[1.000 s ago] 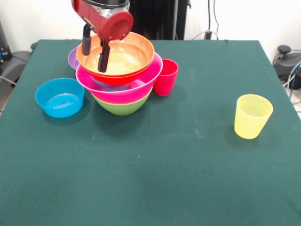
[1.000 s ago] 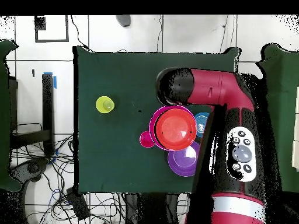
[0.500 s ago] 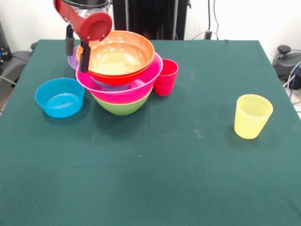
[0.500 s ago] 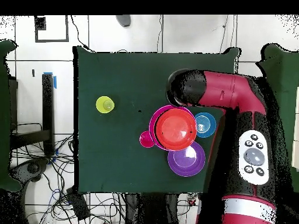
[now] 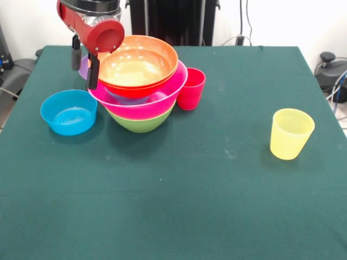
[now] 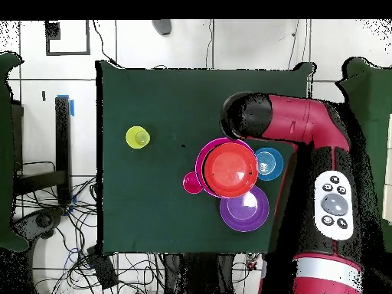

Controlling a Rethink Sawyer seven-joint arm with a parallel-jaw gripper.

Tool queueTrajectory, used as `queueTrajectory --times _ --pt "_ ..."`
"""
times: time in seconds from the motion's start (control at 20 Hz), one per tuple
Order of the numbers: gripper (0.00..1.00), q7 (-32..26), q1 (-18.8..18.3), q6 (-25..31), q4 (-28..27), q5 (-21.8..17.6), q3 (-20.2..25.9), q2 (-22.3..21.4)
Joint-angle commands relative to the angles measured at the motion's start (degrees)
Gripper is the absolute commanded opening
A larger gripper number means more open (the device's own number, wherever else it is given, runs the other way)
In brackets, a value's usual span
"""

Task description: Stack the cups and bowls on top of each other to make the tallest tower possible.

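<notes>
Gripper [image 5: 83, 62] jaws parted and empty, beside the tower [image 5: 138, 92] rim; blue bowl [image 5: 69, 111] lies just below-left on the tabletop [image 5: 217, 189], yellow cup [image 5: 291, 133] well apart.

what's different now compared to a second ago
The gripper, open and empty, has slid off the orange bowl toward the picture's left in the front view, and now hangs beside the tower. The blue bowl, red cup and yellow cup stayed put.
</notes>
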Motion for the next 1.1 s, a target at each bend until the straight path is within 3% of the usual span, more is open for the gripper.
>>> queueTrajectory --times 0.05,0.7,1.1 --pt "1.00 -3.88 -0.15 -5.70 3.11 -4.20 2.25 5.56" --pt "1.00 -5.08 -1.38 -9.47 4.43 -3.38 1.17 6.39" --pt "1.00 -7.27 -4.55 -10.88 5.69 -3.59 1.56 5.91"
